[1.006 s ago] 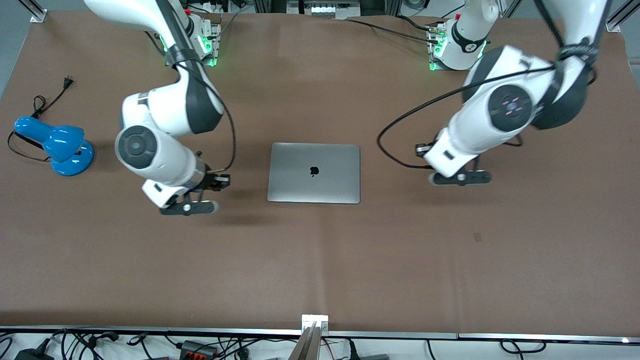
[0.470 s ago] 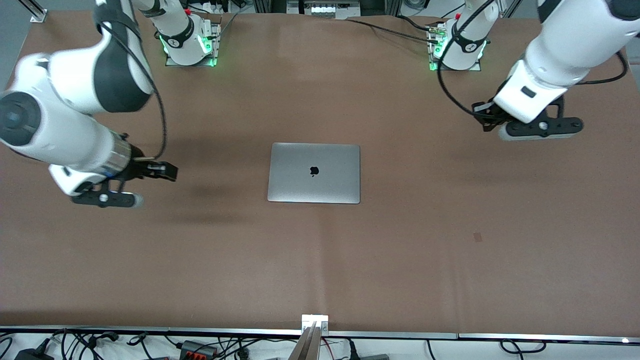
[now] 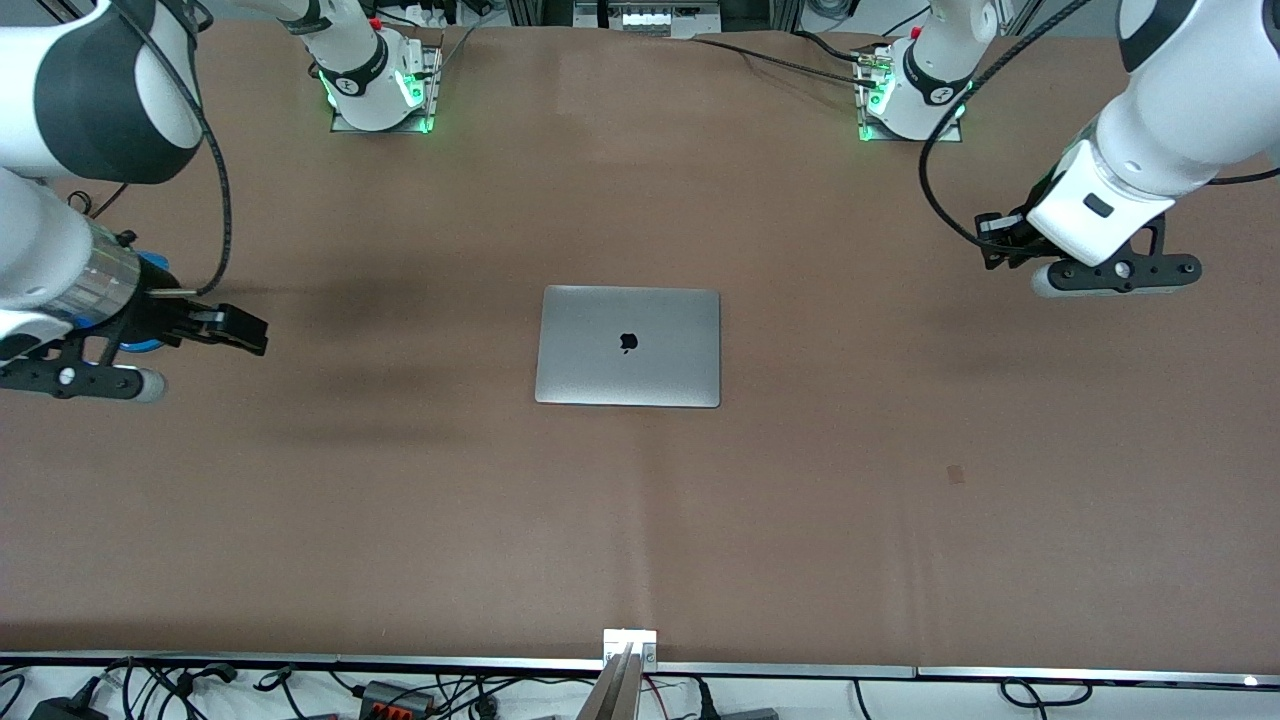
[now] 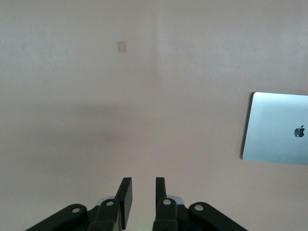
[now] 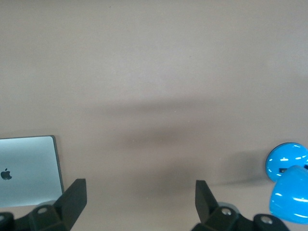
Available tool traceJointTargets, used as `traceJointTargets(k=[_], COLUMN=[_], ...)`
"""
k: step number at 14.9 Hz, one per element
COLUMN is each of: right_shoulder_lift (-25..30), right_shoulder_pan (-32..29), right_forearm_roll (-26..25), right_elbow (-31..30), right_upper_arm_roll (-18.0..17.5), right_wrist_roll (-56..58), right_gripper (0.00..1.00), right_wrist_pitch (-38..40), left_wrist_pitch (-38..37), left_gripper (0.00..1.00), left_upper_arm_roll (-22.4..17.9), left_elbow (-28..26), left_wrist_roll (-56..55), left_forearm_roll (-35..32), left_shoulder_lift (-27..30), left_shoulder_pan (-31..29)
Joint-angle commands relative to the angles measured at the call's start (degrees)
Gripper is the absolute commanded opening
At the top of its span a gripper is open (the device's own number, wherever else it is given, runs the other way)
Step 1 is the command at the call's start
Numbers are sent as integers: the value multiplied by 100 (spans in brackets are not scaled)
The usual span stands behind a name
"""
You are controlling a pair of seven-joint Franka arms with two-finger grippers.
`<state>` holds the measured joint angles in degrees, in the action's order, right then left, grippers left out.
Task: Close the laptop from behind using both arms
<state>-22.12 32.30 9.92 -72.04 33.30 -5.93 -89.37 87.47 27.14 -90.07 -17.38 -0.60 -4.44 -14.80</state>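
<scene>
The right gripper (image 3: 232,330) hangs over the right arm's edge of the brown worktop (image 3: 640,520), fingers (image 5: 74,199) wide apart, a blue lamp (image 5: 288,180) beneath it. The laptop (image 3: 628,346) lies mid-table with its lid flat down, logo up, so the closing looks done, with little left beyond parking the arms. The left gripper (image 3: 1000,243) hangs near the left arm's edge, fingers (image 4: 125,197) nearly together. Cables trail along the front edge.
</scene>
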Motion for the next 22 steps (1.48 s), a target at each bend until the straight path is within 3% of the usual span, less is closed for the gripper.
traceJointTargets(k=[1, 3, 4, 5, 6, 7, 9, 11, 17, 22], right_shoulder_lift=[84, 252, 313, 340, 445, 506, 586, 639, 963, 2017], right_shoulder_pan=[-74, -433, -730, -1125, -1486, -1872, -2768, -3394, -3441, -3440], right_forearm_roll=[-8, -8, -43, -86, -226, -471, -911, -1010, -1027, -1054], right_elbow=[76, 32, 32, 32, 14, 5, -3, -187, -644, -2242], right_upper_arm_roll=[28, -208, -505, -865, -1260, -1725, -2692, -3214, -3215, -3215], right_wrist_roll=[144, 144, 153, 162, 162, 153, 171, 459, 733, 628], right_gripper=[100, 100, 100, 100, 100, 100, 100, 100, 100, 100], right_wrist_pitch=[60, 51, 51, 51, 43, 34, 25, -141, -240, -581], left_wrist_pitch=[-125, -133, -186, -230, -239, -204, -239, -143, -19, 7], left_gripper=[41, 50, 53, 68, 99, 100, 100, 100, 100, 100], left_upper_arm_roll=[46, 11, -172, -696, -1154, -1446, -1545, -1694, -1739, -1668], left_elbow=[69, -27, -80, -98, -185, -334, -414, -450, -344, -213], left_wrist_roll=[234, 514, 620, 987, 1547, 1927, 1835, 1424, 1377, 1369], left_forearm_roll=[262, 271, 271, 263, 262, 271, 289, 306, 298, 315], left_shoulder_lift=[-57, -4, 40, 92, 128, 258, 365, 453, 339, 251], left_shoulder_pan=[-286, -418, -383, -165, 193, 328, 564, 803, 769, 760])
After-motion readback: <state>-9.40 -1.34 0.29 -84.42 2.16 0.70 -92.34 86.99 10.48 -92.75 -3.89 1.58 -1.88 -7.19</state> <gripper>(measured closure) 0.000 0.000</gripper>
